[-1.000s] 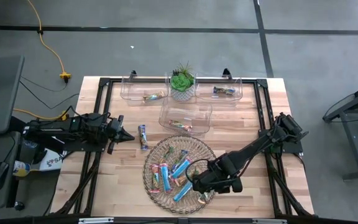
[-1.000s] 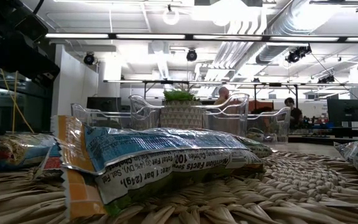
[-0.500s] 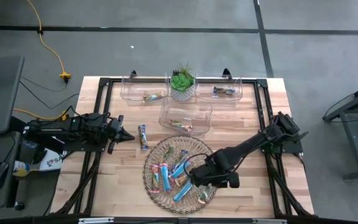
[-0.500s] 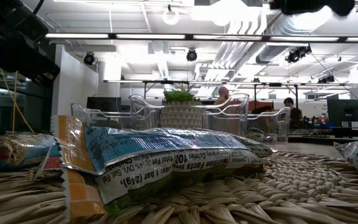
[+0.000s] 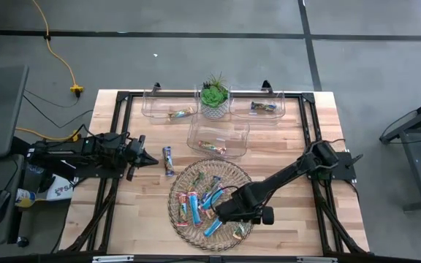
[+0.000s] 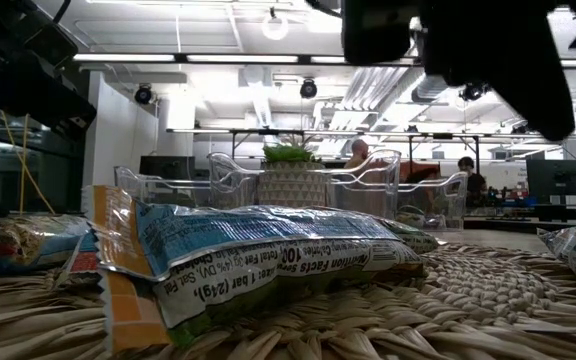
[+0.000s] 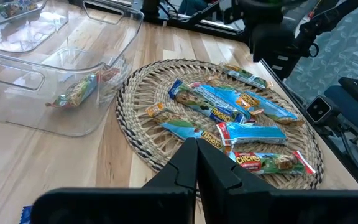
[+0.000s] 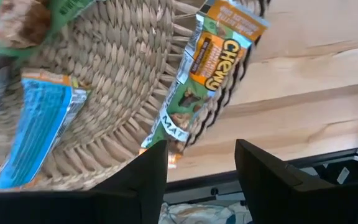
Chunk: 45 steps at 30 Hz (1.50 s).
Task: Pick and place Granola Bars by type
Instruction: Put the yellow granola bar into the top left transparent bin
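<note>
Overhead, a round wicker tray [image 5: 210, 199] sits on a wooden table [image 5: 137, 212], and everything here is placed from that tray. Most of the granola bars [image 5: 205, 201] lie loose on its woven surface: several blue ones and some orange-and-green ones. One more blue bar [image 5: 168, 160] lies on the bare wood just beyond the tray's rim, on the left arm's side. Farther back from the tray stand three clear plastic bins [image 5: 218, 139], each holding a bar, with a small potted plant [image 5: 214, 95] between the two rearmost bins.

The right gripper [image 5: 225, 213] hangs over the tray's near-right part, above the bars. Its two dark fingers [image 8: 145, 177] are spread apart with nothing between them; past them a green and orange bar marked "Chewy" [image 8: 207, 74] lies at the tray's edge.

The left gripper [image 5: 152, 161] waits off the tray, beside the lone blue bar, its jaws pressed together and empty.
</note>
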Available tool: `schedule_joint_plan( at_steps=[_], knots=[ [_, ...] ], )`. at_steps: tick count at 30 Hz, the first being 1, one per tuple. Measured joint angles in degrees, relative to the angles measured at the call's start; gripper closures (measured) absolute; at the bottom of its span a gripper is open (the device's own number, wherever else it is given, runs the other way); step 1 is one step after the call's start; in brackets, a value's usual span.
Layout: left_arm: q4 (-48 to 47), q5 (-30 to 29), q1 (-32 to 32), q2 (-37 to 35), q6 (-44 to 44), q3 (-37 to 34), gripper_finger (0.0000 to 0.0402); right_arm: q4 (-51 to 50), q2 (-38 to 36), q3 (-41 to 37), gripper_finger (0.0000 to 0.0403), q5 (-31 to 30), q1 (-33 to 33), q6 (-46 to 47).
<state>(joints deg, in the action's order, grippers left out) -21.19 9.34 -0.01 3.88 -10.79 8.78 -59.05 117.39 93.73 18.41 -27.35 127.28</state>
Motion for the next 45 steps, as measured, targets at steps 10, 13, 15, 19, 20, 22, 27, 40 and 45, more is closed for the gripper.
schedule_joint_plan(
  at_steps=[10,13,15,19,20,22,27,40,45],
  knots=[
    [0.0,0.02,0.0,0.0,0.0,0.0,0.0401,0.09,2.75,0.0,0.0232,0.0,0.67,0.0],
    [0.0,0.02,0.0,0.0,0.0,-0.01,0.0401,0.3,2.84,-0.39,0.0232,-0.55,0.83,0.02],
    [0.0,0.04,0.0,0.0,0.0,0.0,0.0401,0.51,2.84,-0.88,0.0232,-0.5,1.14,0.07],
    [0.0,0.04,0.0,0.0,0.0,-0.02,0.0401,0.13,2.93,-0.95,0.0232,-0.62,1.32,0.04],
    [0.0,0.04,0.0,0.0,0.0,-0.02,0.0401,0.08,3.0,-0.94,0.0232,-0.61,1.43,0.04],
    [0.0,0.07,0.0,-0.01,0.0,-0.02,0.0401,0.0,3.1,-0.94,0.0232,-0.56,1.46,0.04],
    [0.0,0.28,0.0,0.0,0.0,-0.02,0.0401,0.04,3.73,-0.94,0.0232,-0.05,1.46,0.17],
    [0.0,0.2,0.0,0.0,0.0,-0.01,0.0401,-0.69,3.78,-0.94,0.0232,1.51,0.15,0.63],
    [0.0,0.16,0.0,0.0,0.0,0.0,0.0401,-0.01,3.78,-0.94,0.0232,0.33,0.26,0.52]
  ],
)
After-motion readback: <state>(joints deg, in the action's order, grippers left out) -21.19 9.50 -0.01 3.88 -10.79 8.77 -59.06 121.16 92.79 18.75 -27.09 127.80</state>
